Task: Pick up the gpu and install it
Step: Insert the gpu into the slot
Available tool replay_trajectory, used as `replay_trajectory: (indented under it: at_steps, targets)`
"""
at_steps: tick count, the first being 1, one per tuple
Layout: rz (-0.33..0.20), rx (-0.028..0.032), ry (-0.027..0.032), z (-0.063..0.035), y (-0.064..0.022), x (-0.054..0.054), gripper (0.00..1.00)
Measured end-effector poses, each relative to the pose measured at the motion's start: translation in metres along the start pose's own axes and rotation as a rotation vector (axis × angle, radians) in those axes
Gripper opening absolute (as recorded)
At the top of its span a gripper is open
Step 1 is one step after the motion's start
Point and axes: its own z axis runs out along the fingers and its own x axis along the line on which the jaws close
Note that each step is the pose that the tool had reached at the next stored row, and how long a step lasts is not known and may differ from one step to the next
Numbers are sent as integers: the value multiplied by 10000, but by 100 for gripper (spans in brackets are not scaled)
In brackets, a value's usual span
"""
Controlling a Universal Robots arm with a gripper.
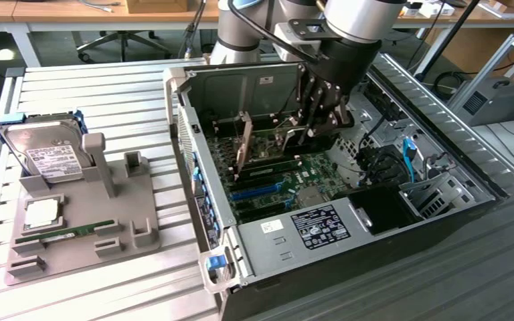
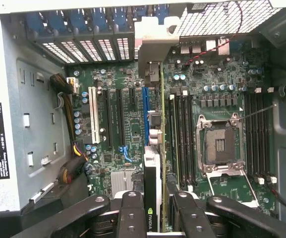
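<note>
The gpu [image 1: 270, 148] stands on edge inside the open computer case [image 1: 205, 93], just above the motherboard [image 1: 306, 180], with its metal end bracket toward the case's rear wall. My gripper [image 1: 310, 128] reaches down into the case and is shut on the card's upper edge. In the wrist view the gpu [image 2: 151, 171] shows edge-on as a thin black and green strip between my two black fingers [image 2: 132, 213]. It runs right beside the blue expansion slot [image 2: 145, 114]. Whether its lower edge touches a slot I cannot tell.
A grey fixture [image 1: 132, 214] at the exterior view's left holds a silver hard drive [image 1: 47, 157], a processor chip [image 1: 43, 212] and a green memory stick [image 1: 65, 234]. Inside the case are black slots [image 2: 105, 116], the empty processor socket [image 2: 219, 145], cables [image 2: 68, 99] and the drive cage [image 1: 436, 190].
</note>
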Motion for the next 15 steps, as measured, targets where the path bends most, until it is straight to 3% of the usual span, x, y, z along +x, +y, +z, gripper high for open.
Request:
replay_trajectory:
  at_steps: [9,15]
  targets:
    - [-2,-10,2,114,-3,4,27]
    - [-27,-11,1,116,-2,4,27]
